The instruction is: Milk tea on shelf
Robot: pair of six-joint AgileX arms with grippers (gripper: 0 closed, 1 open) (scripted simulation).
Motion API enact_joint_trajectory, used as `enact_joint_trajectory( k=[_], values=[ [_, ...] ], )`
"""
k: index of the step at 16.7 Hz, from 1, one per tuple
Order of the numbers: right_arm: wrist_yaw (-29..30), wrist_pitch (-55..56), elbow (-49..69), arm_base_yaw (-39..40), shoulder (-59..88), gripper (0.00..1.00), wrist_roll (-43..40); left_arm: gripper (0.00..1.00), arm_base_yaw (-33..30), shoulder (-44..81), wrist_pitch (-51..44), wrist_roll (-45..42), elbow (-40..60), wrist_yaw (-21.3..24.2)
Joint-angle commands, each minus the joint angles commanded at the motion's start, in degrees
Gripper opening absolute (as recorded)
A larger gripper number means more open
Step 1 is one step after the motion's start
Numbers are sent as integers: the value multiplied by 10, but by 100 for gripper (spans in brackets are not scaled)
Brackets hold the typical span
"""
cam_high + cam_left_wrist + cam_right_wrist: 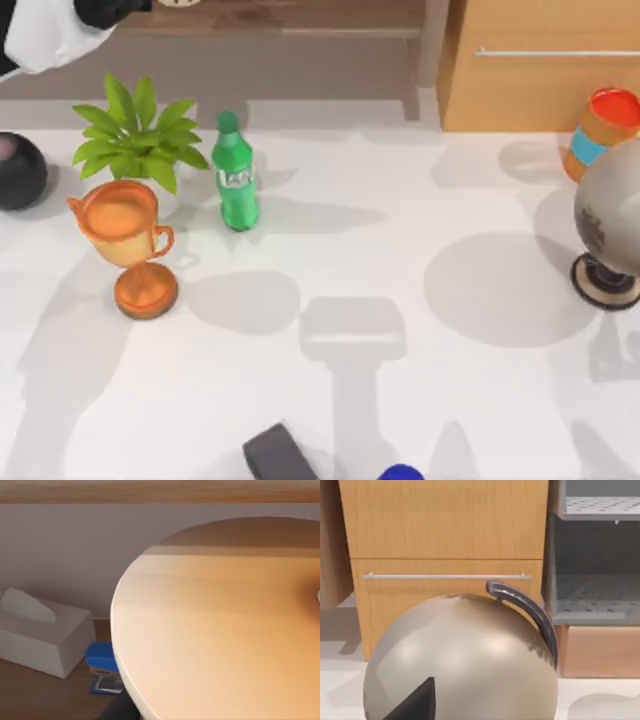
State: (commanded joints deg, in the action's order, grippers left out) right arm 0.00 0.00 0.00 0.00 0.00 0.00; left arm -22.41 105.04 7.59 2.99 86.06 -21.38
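Note:
The milk tea's tan round top (pixel 225 630) looms very close in the left wrist view, and a sliver of the milk tea (pixel 180 3) shows at the top view's upper edge. It is at the brown wooden shelf (pixel 300 15), above the wood surface (pixel 30 695) in front of the pale back wall. My left gripper (pixel 115 10) reaches in from the top view's upper left corner, right beside the cup. My right arm is parked; its wrist view faces a globe and the cabinet.
On the table stand an orange trophy goblet (pixel 125 225), a green plant (pixel 135 140), a green bottle (pixel 235 175), a black ball (pixel 18 170), an orange-topped cup (pixel 603 130) and a globe (pixel 612 215). A tissue box (pixel 45 635) and a blue item (pixel 101 657) sit on the shelf.

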Motion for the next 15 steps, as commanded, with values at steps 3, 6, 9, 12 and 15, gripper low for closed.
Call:
enact_joint_trajectory(
  k=[3, 6, 9, 12, 15],
  values=[
    [0, 0, 0, 0, 0, 100, 0, 0, -20, -12, 33, -7, -42, -55],
    [0, 0, 0, 0, 0, 100, 0, 0, -47, -21, 73, -18, -73, -84],
    [0, 0, 0, 0, 0, 100, 0, 0, -40, -7, 84, -20, -72, -71],
    [0, 0, 0, 0, 0, 100, 0, 0, -3, 40, 59, -14, -24, -22],
    [0, 0, 0, 0, 0, 100, 0, 0, 24, 84, 40, -5, 41, 33]
  ],
)
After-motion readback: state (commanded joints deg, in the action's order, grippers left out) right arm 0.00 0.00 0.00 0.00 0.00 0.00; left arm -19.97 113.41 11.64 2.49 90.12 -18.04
